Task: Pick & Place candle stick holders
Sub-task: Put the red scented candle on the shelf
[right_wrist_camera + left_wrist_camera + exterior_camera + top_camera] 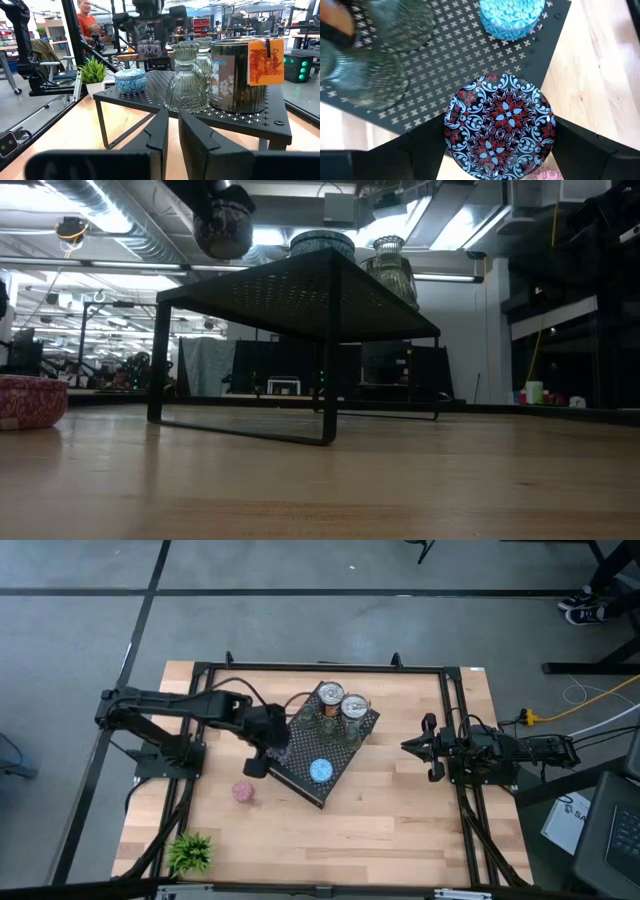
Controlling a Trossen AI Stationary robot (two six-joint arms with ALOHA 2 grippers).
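My left gripper [266, 756] is shut on a round candle stick holder [500, 125] with a red, blue and white flower pattern on a dark ground. It hangs over the left corner of the black perforated stand [300, 778]. On the stand rest a sparkly blue holder [321, 771], two silver cans [330, 696] and clear ribbed glass holders [306, 721]. A pink holder [244, 792] sits on the table near the stand. My right gripper [412, 746] waits shut at the table's right side. My left gripper pinches the patterned holder by its round side wall [451, 131] between the two fingers [422, 150], one on each opposite side. The fingers slant down from above, coming from the table's left. The holder hangs clear of the stand [225, 225], its patterned top up.
A small green plant [190, 852] stands at the table's near left corner. A black frame [452, 700] runs round the tabletop. Bare wood lies between the stand and my right arm. A person [87, 20] shows in the room beyond.
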